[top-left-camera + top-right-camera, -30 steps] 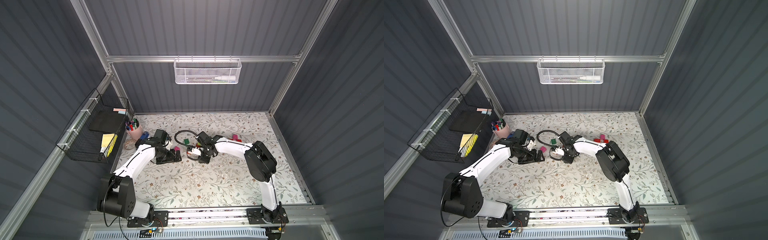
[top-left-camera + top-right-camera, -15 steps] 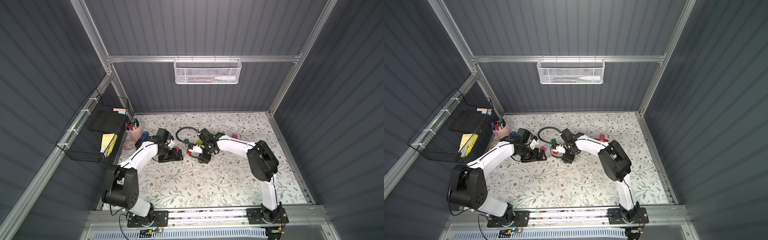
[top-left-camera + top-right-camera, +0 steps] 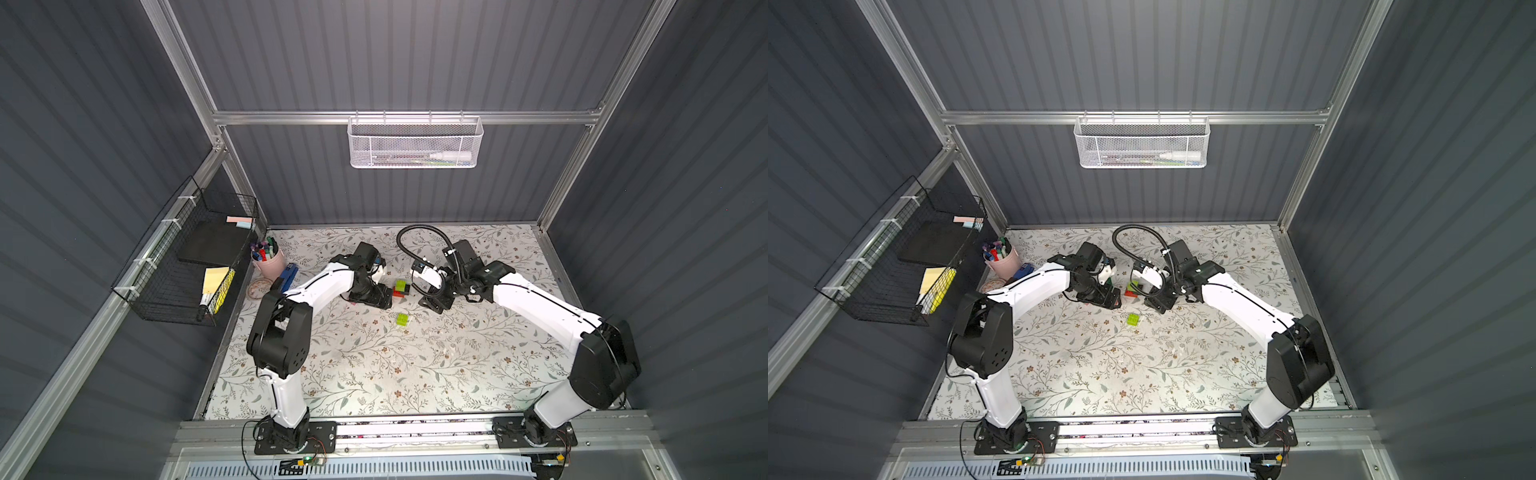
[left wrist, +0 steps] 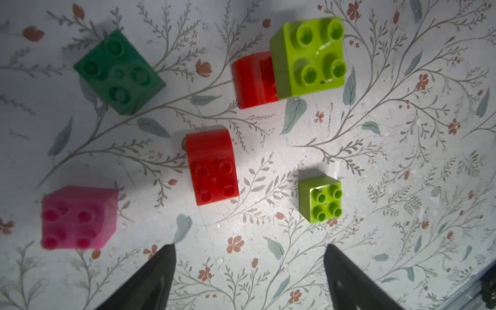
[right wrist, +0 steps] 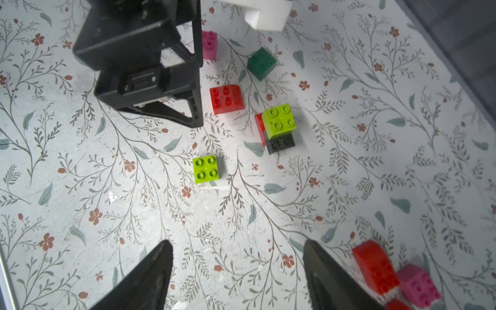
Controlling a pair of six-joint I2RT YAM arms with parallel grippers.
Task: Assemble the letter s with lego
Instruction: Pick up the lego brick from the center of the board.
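Note:
The lego lies loose on the flowered mat between my two grippers. A lime green brick [image 5: 279, 120] sits stacked on a black brick [image 5: 281, 143] and a red one [image 4: 253, 80]; in a top view this stack [image 3: 401, 287] is mid-mat. Around it lie a loose lime green brick [image 3: 402, 319], a red brick [image 4: 212, 167], a dark green brick [image 4: 119, 72] and a pink brick [image 4: 77, 217]. Another red brick [image 5: 375, 267] and a pink one [image 5: 418, 288] lie beside my right gripper. My left gripper [image 4: 249, 245] and right gripper [image 5: 236, 241] both hover open and empty over the mat.
A pink pen cup [image 3: 268, 259], a blue stapler [image 3: 286, 276] and a tape roll [image 3: 257, 289] sit at the mat's left edge. A black wire basket [image 3: 187, 266] hangs on the left wall, a white mesh basket [image 3: 415, 143] on the back wall. A black cable [image 3: 415, 237] loops over the right wrist.
My right gripper has opened and drawn back to the right, leaving the stack on the mat. The left gripper stays open beside the stack, its jaws slightly narrower.

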